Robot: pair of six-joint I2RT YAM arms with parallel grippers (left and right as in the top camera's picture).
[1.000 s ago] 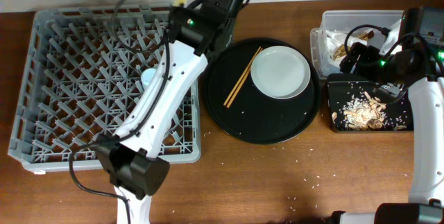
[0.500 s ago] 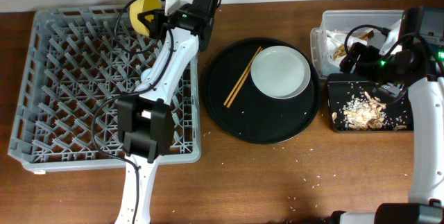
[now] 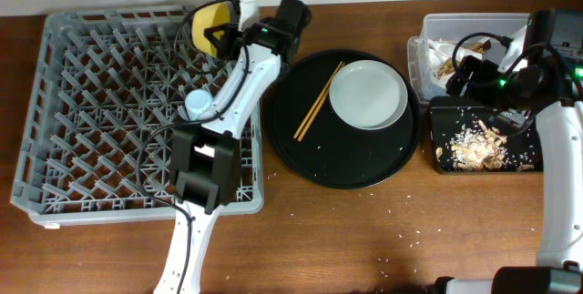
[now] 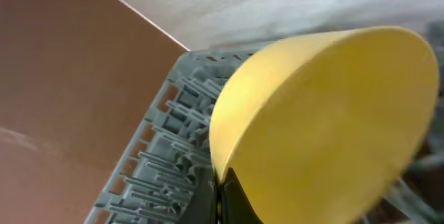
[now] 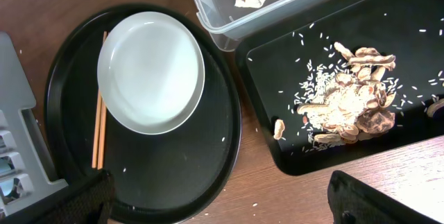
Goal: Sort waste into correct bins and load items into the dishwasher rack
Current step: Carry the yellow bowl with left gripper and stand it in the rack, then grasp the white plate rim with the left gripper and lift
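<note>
Carried the yellow bowl, clamped by its rim in the left gripper, slightly rightward along the dishwasher rack far edge, tilted on edge above the pegs and seemingly near slotting in, right gripper spread wide and empty.

A yellow bowl tilts on edge over the upper right corner of the grey pegged rack at frame left; a light-blue cup sits among its pegs. At centre, a white plate lies beside wooden chopsticks. At right, the clear tub holds crumpled napkins, and the black tray below it holds tan scraps.
</note>
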